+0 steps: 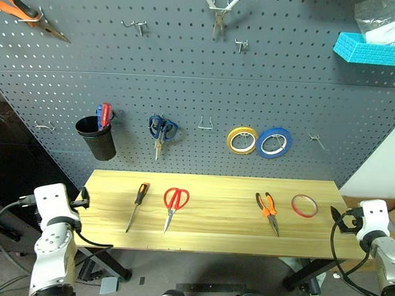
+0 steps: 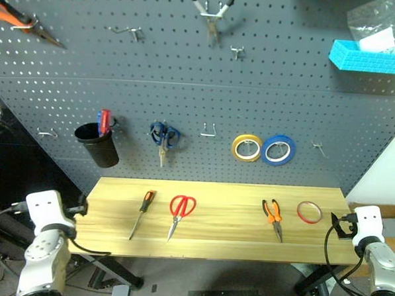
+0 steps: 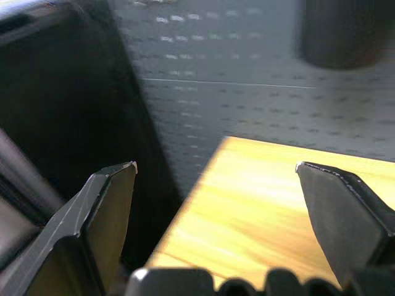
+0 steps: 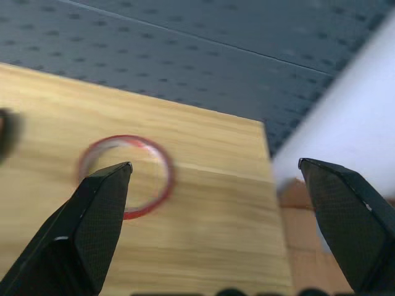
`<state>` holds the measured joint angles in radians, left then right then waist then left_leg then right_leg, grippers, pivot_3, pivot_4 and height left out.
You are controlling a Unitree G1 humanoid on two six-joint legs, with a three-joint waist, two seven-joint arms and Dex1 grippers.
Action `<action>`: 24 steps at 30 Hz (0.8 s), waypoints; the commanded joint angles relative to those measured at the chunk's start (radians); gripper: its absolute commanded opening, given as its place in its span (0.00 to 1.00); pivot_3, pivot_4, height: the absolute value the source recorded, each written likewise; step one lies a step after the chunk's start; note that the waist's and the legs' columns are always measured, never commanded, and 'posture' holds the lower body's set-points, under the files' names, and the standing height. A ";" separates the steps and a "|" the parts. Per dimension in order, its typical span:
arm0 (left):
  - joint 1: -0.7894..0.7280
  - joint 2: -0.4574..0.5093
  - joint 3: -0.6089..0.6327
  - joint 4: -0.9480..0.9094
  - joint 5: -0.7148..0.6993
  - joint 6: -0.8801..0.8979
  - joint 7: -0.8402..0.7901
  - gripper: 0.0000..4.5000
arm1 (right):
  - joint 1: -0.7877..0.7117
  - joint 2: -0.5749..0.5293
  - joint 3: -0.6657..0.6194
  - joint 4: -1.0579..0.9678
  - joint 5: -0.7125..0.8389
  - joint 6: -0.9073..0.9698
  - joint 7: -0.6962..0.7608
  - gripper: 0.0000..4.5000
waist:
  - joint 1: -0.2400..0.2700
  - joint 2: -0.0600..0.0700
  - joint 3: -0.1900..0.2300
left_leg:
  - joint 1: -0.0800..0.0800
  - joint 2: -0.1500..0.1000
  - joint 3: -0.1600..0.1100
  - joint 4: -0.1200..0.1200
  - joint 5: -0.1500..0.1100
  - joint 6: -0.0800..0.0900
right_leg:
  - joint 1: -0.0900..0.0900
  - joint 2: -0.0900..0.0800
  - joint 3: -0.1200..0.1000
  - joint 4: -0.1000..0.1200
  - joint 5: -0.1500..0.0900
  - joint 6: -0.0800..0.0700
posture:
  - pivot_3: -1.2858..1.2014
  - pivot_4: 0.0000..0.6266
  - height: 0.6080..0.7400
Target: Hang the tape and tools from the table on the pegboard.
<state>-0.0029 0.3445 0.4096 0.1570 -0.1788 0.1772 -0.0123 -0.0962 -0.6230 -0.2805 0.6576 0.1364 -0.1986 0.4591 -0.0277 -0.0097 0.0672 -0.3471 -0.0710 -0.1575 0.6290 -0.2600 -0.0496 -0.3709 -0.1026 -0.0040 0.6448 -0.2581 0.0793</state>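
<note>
Nearest the camera, the left gripper (image 3: pixel 216 176) hangs off the left end of the table (image 1: pixel 212 238), its two black fingers spread wide with nothing between them, and the right gripper (image 4: pixel 216 172) hangs off the right end, also spread wide and empty. In the right wrist view the red tape (image 4: pixel 126 176) lies flat on the wood just ahead of that gripper's fingers, not touched by them. Four things lie in a row on the light wooden top, all apart from one another: the screwdriver (image 1: pixel 137 204) with its orange-and-black handle toward the wall, then the red-handled scissors (image 1: pixel 174 205) with blades pointing to the front edge, then the needle-nose pliers (image 1: pixel 268 211), and the red tape ring nearest the right end. Behind the table rises the dark grey pegboard (image 1: pixel 187 88). On its lower row hang a black cup (image 1: pixel 97 137) holding a red and blue item, blue-handled scissors (image 1: pixel 162 131), a yellow roll (image 1: pixel 241 140) and a blue roll (image 1: pixel 274 143) side by side, with bare metal hooks between and beside them. Higher up hang orange-handled pliers (image 1: pixel 22 13) at the left, another pair of pliers (image 1: pixel 220 10) at centre, and a turquoise bin (image 1: pixel 373 50) at the right.
</note>
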 commanded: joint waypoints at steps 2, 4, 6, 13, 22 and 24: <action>-0.006 -0.007 -0.073 -0.165 -0.020 0.091 -0.056 0.99 | 0.038 -0.002 0.011 -0.215 0.011 0.055 0.022 1.00 | -0.001 0.000 0.017 | 0.000 0.000 0.000 0.000 0.000 0.000 | 0.000 0.000 -0.001 0.000 0.000 0.000 | 0.49 0.17 1.00; -0.016 -0.003 -0.128 -0.208 -0.010 0.118 -0.094 0.99 | 0.055 0.005 0.028 -0.307 0.029 0.137 0.046 1.00 | -0.003 -0.001 0.033 | 0.000 0.001 0.000 0.000 0.000 0.000 | -0.001 0.000 -0.001 0.000 0.000 0.000 | 0.48 0.21 1.00; -0.029 0.020 -0.199 -0.246 0.023 0.129 -0.142 0.99 | 0.064 0.009 0.047 -0.380 0.038 0.212 0.065 1.00 | -0.004 -0.001 0.049 | -0.002 0.001 0.001 0.000 0.000 0.000 | -0.002 0.000 0.000 0.000 0.000 0.000 | 0.47 0.26 1.00; -0.092 0.113 -0.452 -0.354 0.049 0.172 -0.417 0.99 | 0.040 -0.016 0.102 -0.468 0.008 0.321 0.106 1.00 | -0.016 -0.001 0.125 | -0.013 0.006 0.002 0.000 0.000 0.000 | -0.013 0.001 0.000 0.000 0.002 -0.003 | 0.44 0.41 1.00; -0.306 0.110 -0.550 -0.384 -0.064 0.261 -0.661 0.99 | -0.170 -0.017 0.165 -0.430 0.005 0.615 0.124 1.00 | -0.060 -0.004 0.206 | -0.021 0.010 0.006 0.002 -0.001 0.001 | -0.019 0.001 -0.001 0.000 0.004 -0.007 | 0.43 0.54 1.00; -0.342 0.120 -0.591 -0.374 -0.040 0.246 -0.698 0.99 | -0.228 -0.013 0.185 -0.366 -0.011 0.615 0.130 1.00 | -0.072 -0.008 0.218 | -0.022 0.011 0.009 0.002 -0.001 0.002 | -0.022 0.001 0.002 0.000 0.004 -0.007 | 0.43 0.55 1.00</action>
<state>-0.3375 0.4483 -0.1585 -0.1913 -0.2248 0.4347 -0.6791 -0.3045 -0.6326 -0.1011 0.2659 0.1342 0.4112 0.5772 -0.0998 -0.0175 0.2850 -0.3691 -0.0600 -0.1471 0.6306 -0.2615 -0.0469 -0.3934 -0.1016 -0.0016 0.6453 -0.2542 0.0728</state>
